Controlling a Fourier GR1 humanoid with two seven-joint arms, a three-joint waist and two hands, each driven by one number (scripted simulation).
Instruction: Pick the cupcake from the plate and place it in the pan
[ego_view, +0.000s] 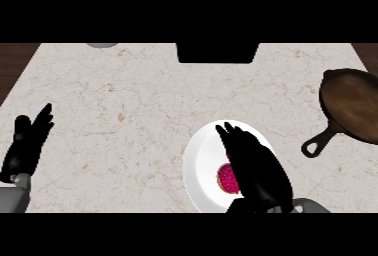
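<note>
right hand (255, 165) over plate (199, 160), fingers straight, together; cupcake (227, 178) just left, partly hidden

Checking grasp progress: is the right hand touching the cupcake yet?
Cannot tell. In the head view the right hand lies over the plate and overlaps the cupcake, hiding most of it; looking steeply down, it shows neither contact nor gap.

The desk (133, 100) is pale beige stone with brownish veins; the plate (201, 155) white; the cupcake (226, 178) magenta-pink (mostly hidden); the pan (353, 102) dark brown; both hands black.
</note>
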